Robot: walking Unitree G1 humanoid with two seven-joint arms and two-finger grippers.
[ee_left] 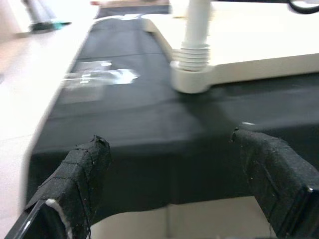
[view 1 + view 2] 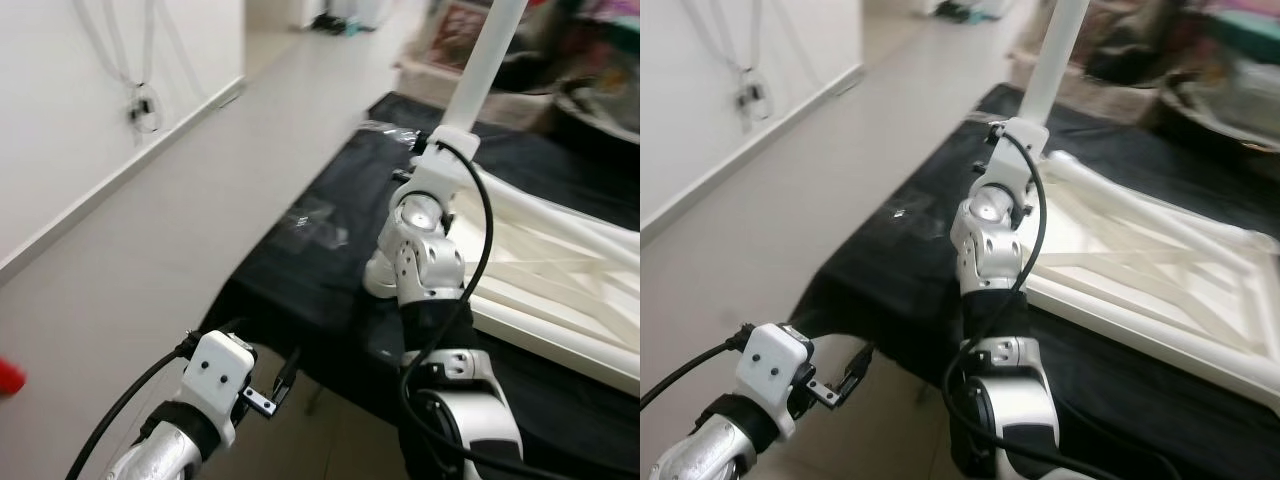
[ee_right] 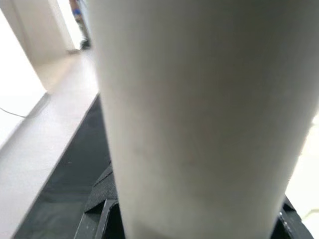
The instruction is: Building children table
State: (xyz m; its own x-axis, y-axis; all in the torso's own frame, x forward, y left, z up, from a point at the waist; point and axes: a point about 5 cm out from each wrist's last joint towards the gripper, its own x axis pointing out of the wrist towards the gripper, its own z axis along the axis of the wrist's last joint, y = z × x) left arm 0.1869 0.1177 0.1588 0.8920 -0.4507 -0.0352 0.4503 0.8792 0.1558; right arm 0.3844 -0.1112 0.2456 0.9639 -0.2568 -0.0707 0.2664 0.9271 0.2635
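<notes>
The right hand sits at upper centre of the left eye view, closed around a white table leg. The leg stands near upright, tilted slightly, and runs out of the top edge of the frame. In the right wrist view the leg passes between the black fingers, which press against it on both sides.

The leg's lower end, with a ribbed collar, seats in a round socket at the corner of the white tabletop. The tabletop lies upside down, ribbed underside facing up, at centre right of the left eye view. It rests on a black cloth that covers the worktop.

The left hand hovers at the lower edge of the left wrist view, just off the near edge of the cloth. Its 2 fingers are spread wide apart and hold nothing. It is well apart from the socket.

A clear plastic bag lies flat on the cloth left of the tabletop. The pale floor fills the left half of the frame. A cable hangs against the wall at upper left.
</notes>
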